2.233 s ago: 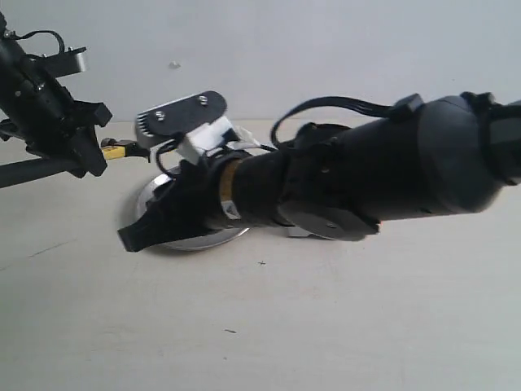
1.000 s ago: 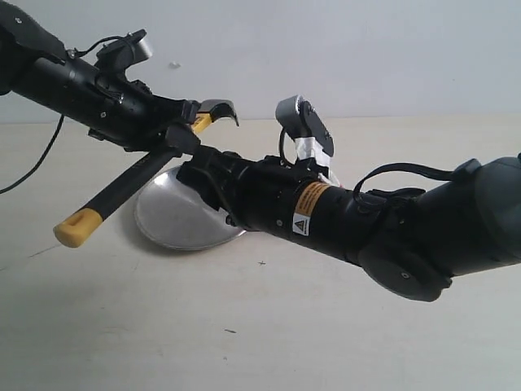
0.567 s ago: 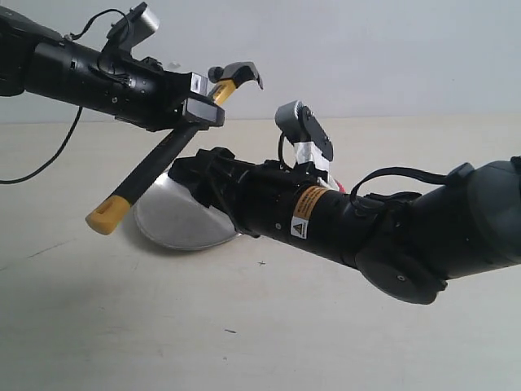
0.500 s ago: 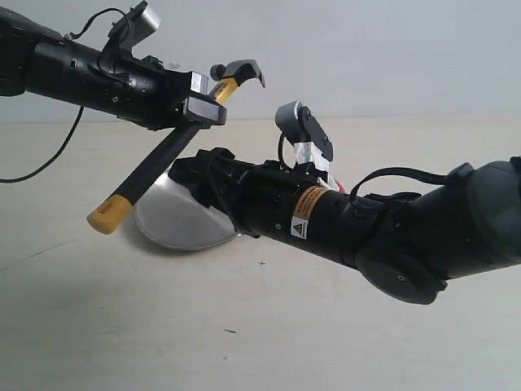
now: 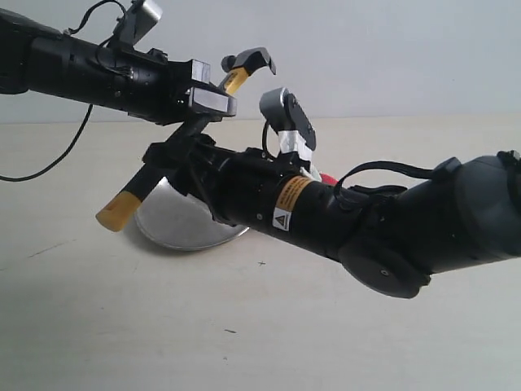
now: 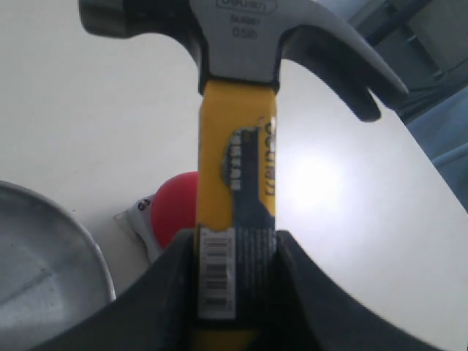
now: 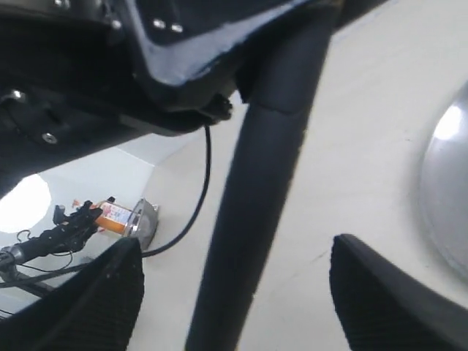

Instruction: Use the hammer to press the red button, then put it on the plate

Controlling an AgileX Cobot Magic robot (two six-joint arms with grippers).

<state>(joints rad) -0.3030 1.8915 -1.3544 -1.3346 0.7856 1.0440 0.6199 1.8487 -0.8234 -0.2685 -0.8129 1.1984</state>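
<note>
1 hammer [image 5: 247, 62], aloft at upper left of the exterior view, head uppermost, yellow neck clamped in the left gripper [image 5: 207, 96]; right gripper [image 5: 171, 159] spread wide, 2 fingers flanking the black handle without contact; 1 plate [image 5: 175, 226] on the table below, left of centre; 1 red button [image 6: 174, 206] near its rim.

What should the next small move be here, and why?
Probably close the right gripper on the hammer. Its jaws stand wide open around the black handle without touching it, while the left gripper is shut on the yellow neck. Closing on the handle would let the right arm take the hammer over as the left lets go.
</note>
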